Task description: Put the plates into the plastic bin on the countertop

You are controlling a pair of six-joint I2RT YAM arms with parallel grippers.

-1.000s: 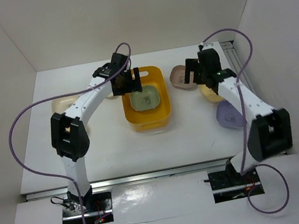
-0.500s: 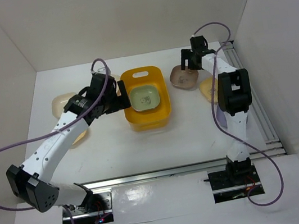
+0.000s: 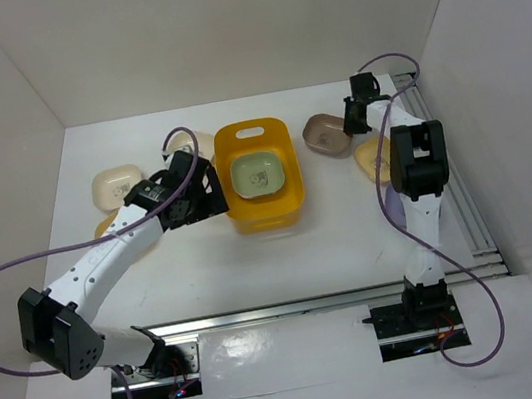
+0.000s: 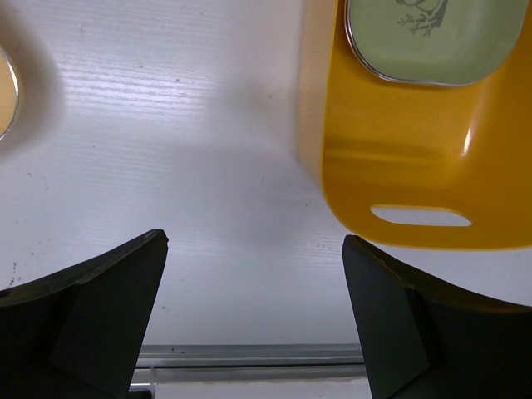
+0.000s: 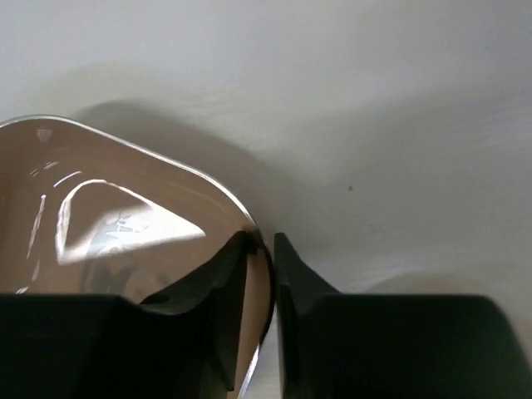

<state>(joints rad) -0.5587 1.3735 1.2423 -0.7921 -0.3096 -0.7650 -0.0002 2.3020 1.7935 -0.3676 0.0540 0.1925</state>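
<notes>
The plastic bin (image 3: pixel 285 188) stands mid-countertop with a green plate (image 3: pixel 260 173) lying flat inside; in the left wrist view the bin (image 4: pixel 399 158) and green plate (image 4: pixel 432 33) fill the upper right. My left gripper (image 3: pixel 206 193) hovers just left of the bin, open and empty (image 4: pixel 255 239). At the back right, my right gripper (image 3: pixel 354 122) is shut on the right rim of the brown plate (image 3: pixel 322 134); its fingers pinch that rim (image 5: pixel 262 241) and the brown plate (image 5: pixel 108 224) rests on the countertop.
A cream plate (image 3: pixel 119 185) and a yellow-orange plate (image 3: pixel 106 226) lie at the left, and a pale plate (image 3: pixel 174 145) is partly hidden behind the left arm. A beige plate (image 3: pixel 372 159) sits beside the right arm. A metal rail (image 3: pixel 448 166) runs along the right wall.
My right gripper has closed on the brown plate's rim. The left arm has pulled back from over the bin toward its near left side, still open.
</notes>
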